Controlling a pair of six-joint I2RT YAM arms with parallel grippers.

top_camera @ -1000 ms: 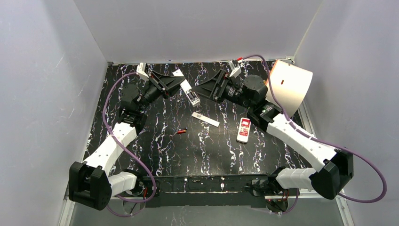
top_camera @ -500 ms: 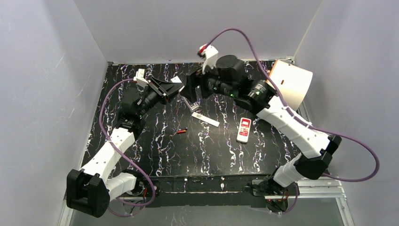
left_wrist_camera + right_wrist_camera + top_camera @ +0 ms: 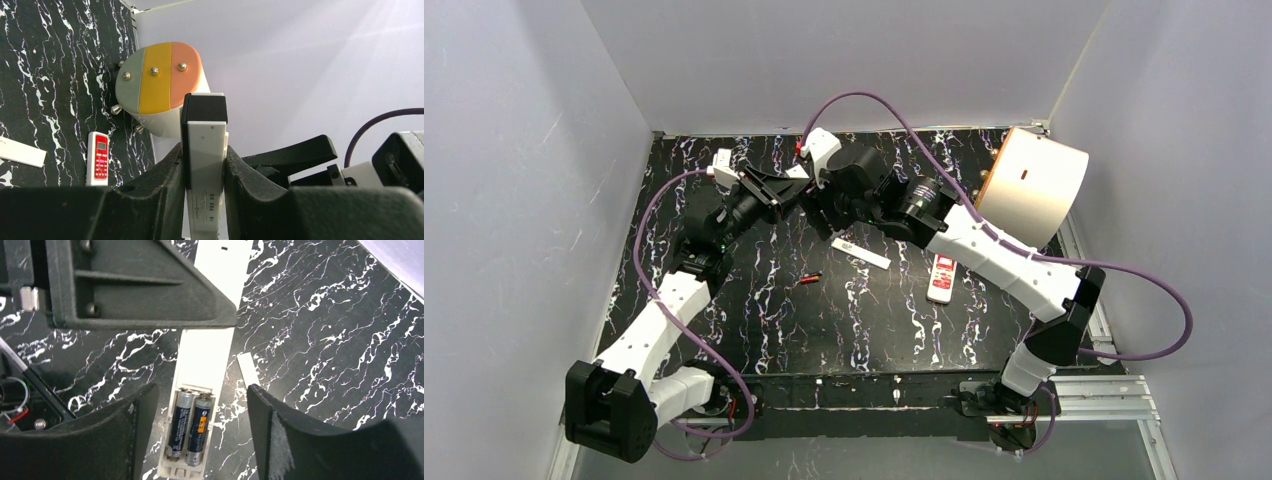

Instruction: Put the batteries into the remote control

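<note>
My left gripper [image 3: 204,157] is shut on the edges of a long white remote control [image 3: 205,140] and holds it at the back of the table. In the right wrist view the remote [image 3: 206,352] shows its open battery bay with two dark batteries [image 3: 192,427] lying side by side in it. My right gripper [image 3: 200,432] is open, one finger on each side of the bay and apart from it. In the top view the right gripper [image 3: 826,203] covers most of the remote. One loose orange-red battery [image 3: 809,279] lies on the black marbled table [image 3: 754,300].
A small white oblong piece [image 3: 861,253] lies near the table's middle and also shows in the right wrist view [image 3: 248,369]. A red and white small remote [image 3: 942,277] lies to its right. A large cream cylinder [image 3: 1034,185] stands at the back right corner.
My right arm has turned its gripper well round and is still at the remote's battery bay. My left gripper has kept hold of the remote and barely moved.
</note>
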